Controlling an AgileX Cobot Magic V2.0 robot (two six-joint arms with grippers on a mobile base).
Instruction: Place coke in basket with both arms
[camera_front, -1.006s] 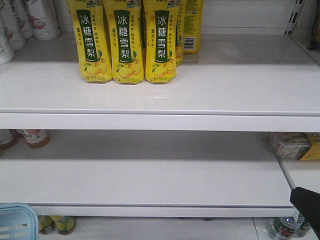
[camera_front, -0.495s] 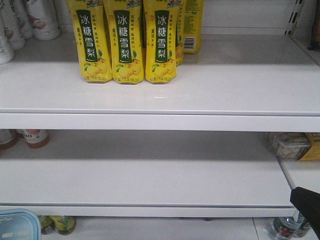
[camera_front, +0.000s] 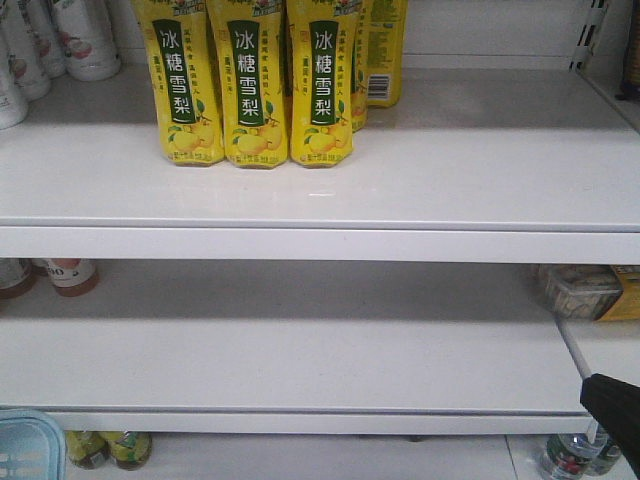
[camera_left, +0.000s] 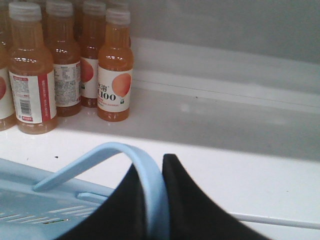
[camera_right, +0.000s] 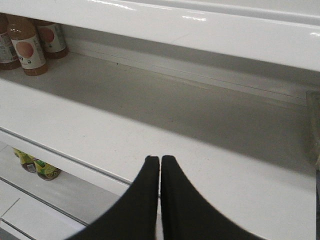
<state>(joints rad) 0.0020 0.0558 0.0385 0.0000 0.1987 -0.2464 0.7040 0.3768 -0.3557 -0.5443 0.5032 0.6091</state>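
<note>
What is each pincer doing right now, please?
Left pincer: shut on the basket handle.
Right pincer: closed, holding nothing.

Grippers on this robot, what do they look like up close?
Both are matte black. The left gripper and right gripper each show two smooth, wedge-shaped fingers that curve to narrow tips. No cables or markings are visible on them.

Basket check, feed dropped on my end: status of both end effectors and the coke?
Left end effector shut on basket handle. Right end effector shut, empty. Coke not in view. Nothing in the way.
</note>
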